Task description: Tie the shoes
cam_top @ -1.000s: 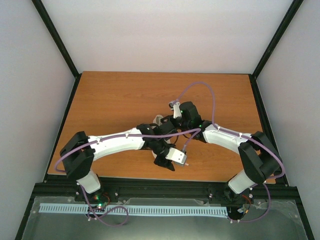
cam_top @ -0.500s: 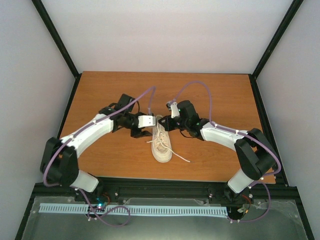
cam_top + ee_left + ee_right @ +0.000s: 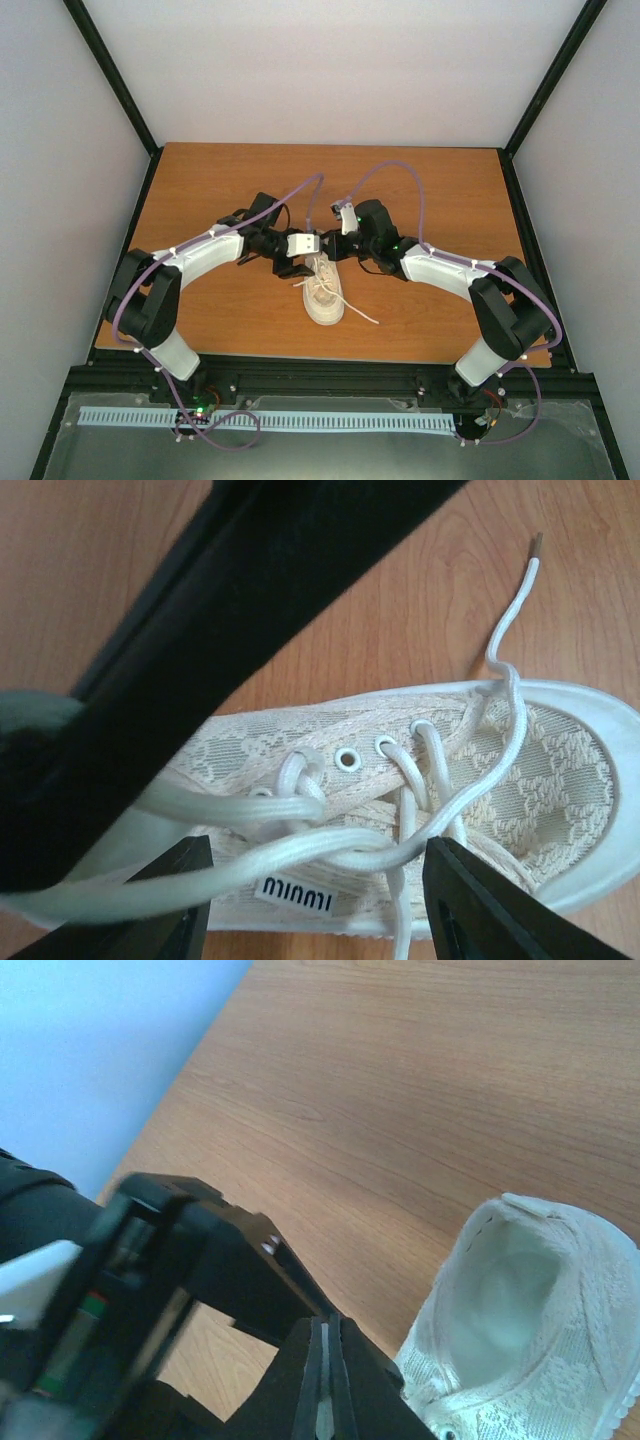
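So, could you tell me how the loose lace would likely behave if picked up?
Probably floppy: the lace lies in slack curves over the sneaker. It looks thin and light, so it may slip from a loose pinch.

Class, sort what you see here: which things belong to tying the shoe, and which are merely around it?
Belonging to the job: sneaker, its white laces, left gripper (open over the laces), right gripper (shut, by the heel).
Merely there: wooden table, purple cables.
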Robot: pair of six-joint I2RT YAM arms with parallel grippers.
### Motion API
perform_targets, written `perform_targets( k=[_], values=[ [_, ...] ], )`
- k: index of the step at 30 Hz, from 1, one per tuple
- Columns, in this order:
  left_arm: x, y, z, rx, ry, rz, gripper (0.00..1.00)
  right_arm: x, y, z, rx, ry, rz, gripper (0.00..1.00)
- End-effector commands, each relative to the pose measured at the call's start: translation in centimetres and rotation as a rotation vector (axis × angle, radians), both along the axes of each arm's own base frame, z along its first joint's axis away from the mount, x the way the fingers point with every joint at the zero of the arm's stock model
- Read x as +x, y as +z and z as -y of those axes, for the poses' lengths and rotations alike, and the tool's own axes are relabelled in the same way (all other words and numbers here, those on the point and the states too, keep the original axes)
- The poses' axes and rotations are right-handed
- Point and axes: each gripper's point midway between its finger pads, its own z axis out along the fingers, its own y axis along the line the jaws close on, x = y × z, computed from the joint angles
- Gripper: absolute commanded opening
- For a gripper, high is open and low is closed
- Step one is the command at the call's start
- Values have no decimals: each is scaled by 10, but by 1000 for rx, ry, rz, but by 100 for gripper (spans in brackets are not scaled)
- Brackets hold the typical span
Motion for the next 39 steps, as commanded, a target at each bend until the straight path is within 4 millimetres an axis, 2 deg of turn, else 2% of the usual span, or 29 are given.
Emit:
perform_targets(
  k=[1, 5, 10, 14, 16, 19, 26, 28, 31, 34, 36, 39],
  values=[
    [4, 4, 16, -59, -31, -20, 56, 6, 11, -5, 52, -7, 14, 3],
    [21, 1, 20, -50, 37, -31, 40, 6, 8, -6, 52, -2, 5, 3],
    [14, 8, 28, -100, 14, -101, 39, 5, 5, -7, 52, 1, -7, 3],
    [15, 5, 28, -91, 22, -103, 22, 5, 6, -7, 52, 3, -6, 4],
    [15, 3, 27, -86, 22, -108, 15, 4, 7, -8, 50, 8, -8, 8],
    [14, 2, 26, -82, 24, -109, 2, 4, 9, -5, 28, 9, 1, 20],
    [23, -1, 23, -78, 87, -73, 1, 2, 36, 22, -36, 9, 85, 46],
    [25, -1, 23, -79, 103, -71, 1, 0, 35, 36, -72, 16, 91, 51],
    [26, -1, 23, -79, 106, -77, 1, -3, 25, 55, -74, 29, 64, 52],
    [26, -1, 23, -78, 106, -84, 1, -11, 8, 62, -86, 89, 40, 52],
    [26, -1, 23, -78, 107, -87, 1, -19, -6, 59, -93, 152, 25, 46],
    [27, -1, 23, -73, 107, -92, 1, -21, -25, 49, -74, 210, -24, 26]
  ],
)
